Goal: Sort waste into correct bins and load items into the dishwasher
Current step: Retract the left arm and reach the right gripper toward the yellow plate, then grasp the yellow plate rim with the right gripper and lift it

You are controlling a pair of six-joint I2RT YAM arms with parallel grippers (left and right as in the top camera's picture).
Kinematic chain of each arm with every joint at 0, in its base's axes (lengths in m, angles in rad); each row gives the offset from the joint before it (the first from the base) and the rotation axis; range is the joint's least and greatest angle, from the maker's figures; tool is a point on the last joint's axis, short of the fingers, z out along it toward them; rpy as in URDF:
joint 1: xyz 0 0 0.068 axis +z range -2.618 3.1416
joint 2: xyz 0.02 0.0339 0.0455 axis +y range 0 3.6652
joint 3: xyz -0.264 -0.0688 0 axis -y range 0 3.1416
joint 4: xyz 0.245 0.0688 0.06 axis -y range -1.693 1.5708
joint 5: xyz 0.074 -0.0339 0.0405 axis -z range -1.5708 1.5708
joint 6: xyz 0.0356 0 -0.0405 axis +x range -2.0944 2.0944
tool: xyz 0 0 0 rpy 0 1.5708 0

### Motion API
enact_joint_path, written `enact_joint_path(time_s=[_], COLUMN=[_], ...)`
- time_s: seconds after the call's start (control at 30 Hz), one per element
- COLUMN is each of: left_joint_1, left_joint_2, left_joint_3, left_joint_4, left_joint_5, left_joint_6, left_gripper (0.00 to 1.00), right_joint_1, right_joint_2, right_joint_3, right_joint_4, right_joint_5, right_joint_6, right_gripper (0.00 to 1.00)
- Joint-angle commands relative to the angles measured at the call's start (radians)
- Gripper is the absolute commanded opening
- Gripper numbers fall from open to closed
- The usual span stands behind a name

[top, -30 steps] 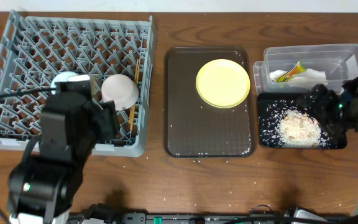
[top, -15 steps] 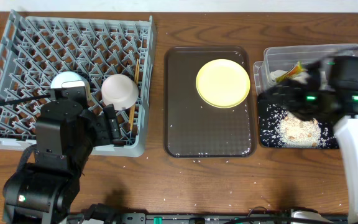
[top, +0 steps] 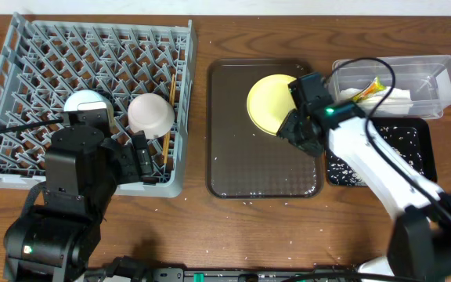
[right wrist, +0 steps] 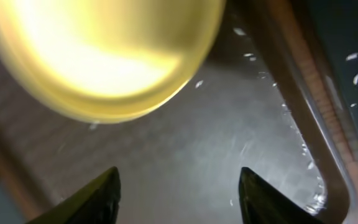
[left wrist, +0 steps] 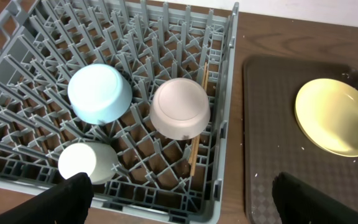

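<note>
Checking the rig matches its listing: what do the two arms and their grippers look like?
The left arm is bulky and black, with a green light and a thin black cable. The right arm has white links, black joints, a green indicator and a looping black cable. The left gripper and right gripper are both dark.

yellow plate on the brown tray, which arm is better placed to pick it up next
Right. The right arm hangs over the brown tray at the yellow plate's edge, its jaws apart and empty, the plate just ahead in the wrist view. The left arm is over the dish rack, farther away.
</note>
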Motion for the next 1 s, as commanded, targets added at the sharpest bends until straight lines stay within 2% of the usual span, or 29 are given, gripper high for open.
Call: enact_joint_path(time_s=[0.0, 0.1, 0.23, 0.27, 0.33, 0.43, 0.53, 0.77, 0.97], left_joint_1=[0.002, 0.002, 0.002, 0.002, 0.002, 0.002, 0.002, 0.002, 0.002], left_joint_2=[-0.002, -0.002, -0.002, -0.002, -0.002, -0.002, -0.002, 0.026, 0.151], left_joint_3=[0.018, 0.018, 0.018, 0.018, 0.018, 0.018, 0.018, 0.016, 0.016], left_joint_4=[-0.002, -0.002, -0.002, -0.002, -0.002, -0.002, -0.005, 0.084, 0.16], left_joint_5=[-0.009, -0.009, -0.009, -0.009, -0.009, -0.005, 0.074, 0.255, 0.459], left_joint_6=[0.01, 0.01, 0.01, 0.01, 0.01, 0.007, -0.021, -0.025, -0.036], left_gripper=[0.93, 0.93, 0.94, 0.94, 0.94, 0.94, 0.94, 0.94, 0.93], right_joint_1=[-0.003, -0.005, -0.002, -0.002, -0.006, -0.01, -0.011, -0.082, -0.202], right_joint_2=[0.086, 0.169, 0.239, 0.253, 0.266, 0.259, 0.239, 0.091, -0.081], right_joint_3=[0.008, 0.008, 0.008, 0.008, 0.008, 0.008, 0.008, 0.01, 0.01], right_joint_4=[0.042, 0.132, 0.159, 0.155, 0.145, 0.097, 0.076, 0.074, 0.108], right_joint_5=[0.056, 0.042, 0.007, 0.008, 0.008, 0.006, 0.006, -0.056, -0.46], right_joint_6=[0.159, 0.161, 0.16, 0.154, 0.125, 0.084, 0.001, -0.336, -0.728], right_gripper=[0.55, 0.51, 0.51, 0.47, 0.24, 0.01, 0.01, 0.01, 0.01])
